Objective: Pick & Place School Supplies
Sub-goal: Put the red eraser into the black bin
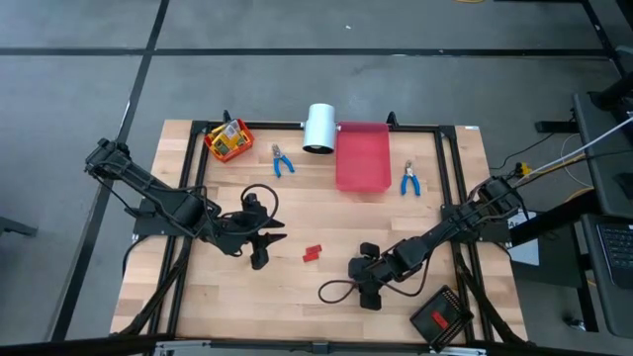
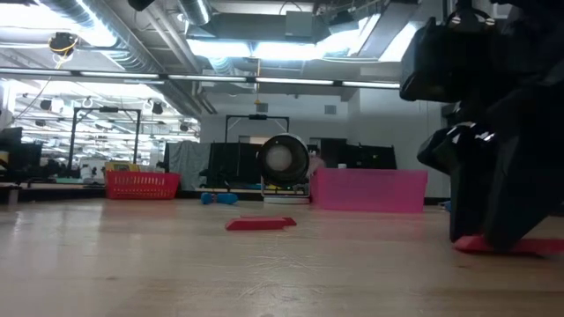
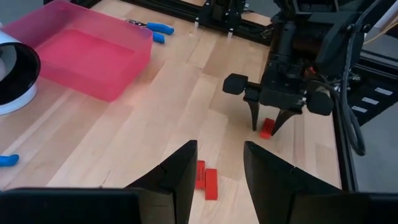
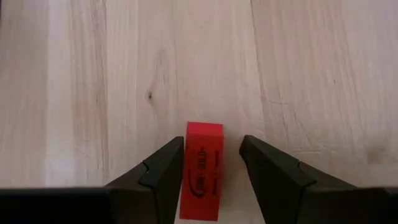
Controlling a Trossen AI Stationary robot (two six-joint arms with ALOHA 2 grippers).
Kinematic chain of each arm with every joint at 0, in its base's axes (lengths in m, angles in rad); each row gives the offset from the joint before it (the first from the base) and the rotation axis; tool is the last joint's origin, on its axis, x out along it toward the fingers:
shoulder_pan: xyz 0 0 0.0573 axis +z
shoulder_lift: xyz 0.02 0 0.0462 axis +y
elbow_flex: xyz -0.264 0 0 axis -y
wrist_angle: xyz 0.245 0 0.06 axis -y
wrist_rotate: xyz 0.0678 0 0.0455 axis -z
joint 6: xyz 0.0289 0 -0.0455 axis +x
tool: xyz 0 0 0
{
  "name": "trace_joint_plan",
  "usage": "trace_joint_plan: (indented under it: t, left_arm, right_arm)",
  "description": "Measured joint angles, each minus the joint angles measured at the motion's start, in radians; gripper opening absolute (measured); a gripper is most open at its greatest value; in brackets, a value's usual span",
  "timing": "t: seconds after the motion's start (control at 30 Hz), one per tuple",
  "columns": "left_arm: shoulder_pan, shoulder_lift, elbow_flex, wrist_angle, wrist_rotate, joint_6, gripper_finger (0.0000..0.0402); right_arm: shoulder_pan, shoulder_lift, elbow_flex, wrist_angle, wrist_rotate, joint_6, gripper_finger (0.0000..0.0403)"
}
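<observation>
A small red block (image 4: 203,168) lies flat on the wood. My right gripper (image 4: 212,148) is open and low over it, one finger on each side, with a gap showing beside the block. The low view shows this gripper (image 2: 493,231) down at the table with the block (image 2: 507,246) under it. Two more red blocks (image 1: 313,253) lie mid-table. My left gripper (image 1: 265,247) is partly open, tilted and just left of them (image 3: 206,180). Yellow-orange boxes (image 1: 228,138) sit in a red basket. Two blue-handled pliers (image 1: 282,161), (image 1: 408,179) lie on the table near the far edge.
A pink bin (image 1: 363,156) and a white cylinder (image 1: 318,127) on its side stand at the far edge. A black tray (image 1: 442,316) sits at the near right corner. Black frame rails (image 1: 450,168) border the wooden top, and cables loop near both grippers.
</observation>
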Motion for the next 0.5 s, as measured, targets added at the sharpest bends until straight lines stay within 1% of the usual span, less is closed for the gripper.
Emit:
trace_joint_plan:
  t: [0.13,0.23,0.33,0.5]
  left_arm:
    - [0.0,0.0,0.0,0.005,0.005,0.0,0.0127]
    - [0.0,0.0,0.0,0.008,0.005,0.0,0.0127]
    - [0.0,0.0,0.0,0.012,0.005,0.0,0.0127]
    - [0.0,0.0,0.0,0.011,0.006,0.0,0.0127]
  right_arm:
    - [0.001,0.0,0.0,0.0,0.007,0.0,0.0174]
    - [0.003,0.0,0.0,-0.004,0.012,0.0,0.0156]
    - [0.005,0.0,0.0,-0.008,0.02,0.0,0.0127]
    - [0.005,0.006,0.001,-0.02,0.023,0.018,0.0063]
